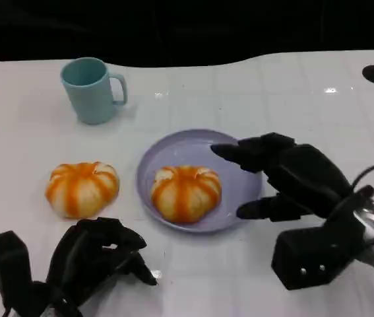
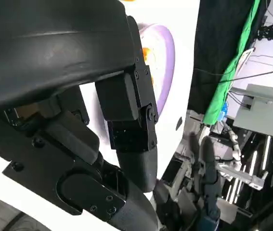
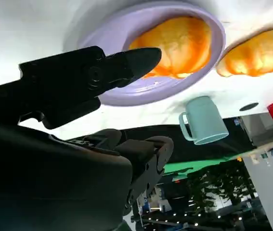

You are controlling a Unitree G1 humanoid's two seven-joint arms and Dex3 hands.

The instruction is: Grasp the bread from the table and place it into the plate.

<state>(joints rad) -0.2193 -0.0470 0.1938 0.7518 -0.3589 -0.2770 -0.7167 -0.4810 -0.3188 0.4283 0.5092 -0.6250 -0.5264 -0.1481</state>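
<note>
Head view: one bread roll (image 1: 185,192) lying inside the purple plate (image 1: 239,198), toward its near-left part, so by the look of it delivered. A second roll (image 1: 82,189) on the white table (image 1: 259,92), just left of the plate and apart from its rim; whether also meant for the plate, not clear from the task line. Right hand (image 1: 285,177) over the plate's right side, fingers spread and pointing left toward the roll, thumb low near the rim, nothing between them, a clear gap to the bread. Left hand (image 1: 97,254) low at the near edge, below the second roll, fingers curled in loosely, gripping nothing, not touching the roll. Blue mug (image 1: 92,89) at the far left, well apart.

Left wrist view: mostly the black shell and fingers (image 2: 126,120) of the left hand, bent inward with nothing seen inside; past them a slice of the plate (image 2: 165,62) and a sliver of orange bread. How far closed, hard to tell here.

Right wrist view: one finger (image 3: 126,65) reaching out over the plate (image 3: 126,94), tip just short of the roll (image 3: 177,38) in it; another finger curled back nearer the camera. Nothing held. Second roll (image 3: 256,53) outside the rim; mug (image 3: 203,120) beyond.
</note>
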